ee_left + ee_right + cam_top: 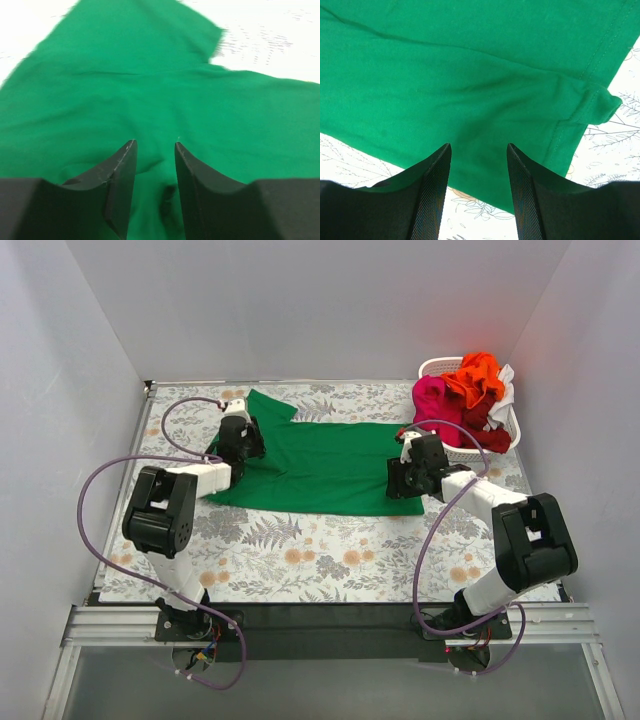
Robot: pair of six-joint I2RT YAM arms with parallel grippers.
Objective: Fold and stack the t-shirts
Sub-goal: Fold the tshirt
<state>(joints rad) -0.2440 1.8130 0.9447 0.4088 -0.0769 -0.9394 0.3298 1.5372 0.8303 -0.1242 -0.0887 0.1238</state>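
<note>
Basket: a white plastic basket (429, 367) stood in the far right corner of the table (300, 550), close to the side wall.
In the basket: a loose heap of t-shirts rose above the rim. An orange t-shirt (478, 375) lay on top, a magenta pink t-shirt (432, 400) hung at the left side, a dark red t-shirt (487, 430) lay at the near right, and a white t-shirt (504, 390) showed at the right edge.
Green t-shirt (320, 465): it was outside the basket, spread flat on the middle of the table between the two grippers. One sleeve (268, 405) pointed to the far left, and the right end lay near the basket.
Left gripper (243, 435): it was low over the shirt's left part. Its fingers stood a narrow gap apart, with green cloth (150, 90) puckered between them, and they were not closed on it.
Right gripper (405, 478): it was at the shirt's near right edge. Its fingers were parted a little wider, with the green cloth (470, 75) reaching between them and a folded hem corner (600, 105) just beyond.
Table cover: a pale cloth printed with leaves and flowers.
Cables: purple loops (100, 490) arched from each arm over the near part of the table.
In the way: the right wrist hid part of the basket's near rim, and the left arm hid the shirt's left edge.
</note>
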